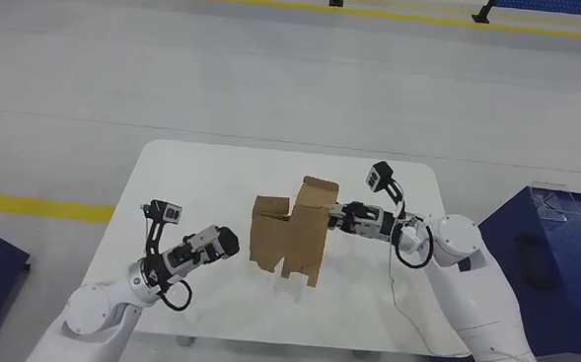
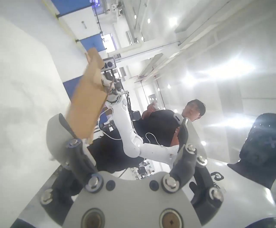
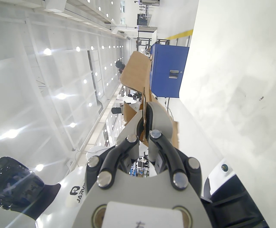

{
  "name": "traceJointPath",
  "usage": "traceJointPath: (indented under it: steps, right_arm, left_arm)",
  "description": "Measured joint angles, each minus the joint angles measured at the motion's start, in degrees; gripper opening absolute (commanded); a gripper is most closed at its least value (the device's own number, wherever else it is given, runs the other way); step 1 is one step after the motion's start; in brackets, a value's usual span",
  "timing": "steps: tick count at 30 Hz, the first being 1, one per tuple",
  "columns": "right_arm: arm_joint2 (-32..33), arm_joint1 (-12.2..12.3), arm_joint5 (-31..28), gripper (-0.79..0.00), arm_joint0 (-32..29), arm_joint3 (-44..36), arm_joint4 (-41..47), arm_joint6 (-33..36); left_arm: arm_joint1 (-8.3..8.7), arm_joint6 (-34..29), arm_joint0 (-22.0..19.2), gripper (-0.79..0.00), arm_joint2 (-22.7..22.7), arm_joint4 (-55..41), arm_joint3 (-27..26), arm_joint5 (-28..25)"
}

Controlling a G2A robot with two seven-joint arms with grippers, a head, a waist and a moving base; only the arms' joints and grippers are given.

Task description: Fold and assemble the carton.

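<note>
1. The right end effector (image 3: 145,112) reaches in from the right edge of the white tabletop (image 1: 202,176) and pinches the brown cardboard carton (image 1: 292,240).
2. The left end effector (image 1: 230,242) is wide open, just beside the carton.
3. The carton is held in the air above the tabletop's middle.
4. Grey floor (image 1: 276,72) with yellow lines lies around.

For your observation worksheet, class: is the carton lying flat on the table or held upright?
Neither: the right tool grips the carton by one edge, its panels roughly level above the table.
</note>
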Motion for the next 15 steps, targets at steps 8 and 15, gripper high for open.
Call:
traceJointPath:
  steps: [8,15]
  right_arm:
    - [-0.08,0.01,1.8,-0.785,-1.42,-1.5,1.19,-0.85]
    - [0.18,0.25,1.11,-0.785,-2.9,-3.71,0.12,-1.27]
  left_arm:
    - [-0.01,0.52,0.16,0.0,-0.01,0.81,-0.06,-0.78]
    - [-0.04,11.08,1.72,0.0,-1.63,16.83,-5.12,-6.42]
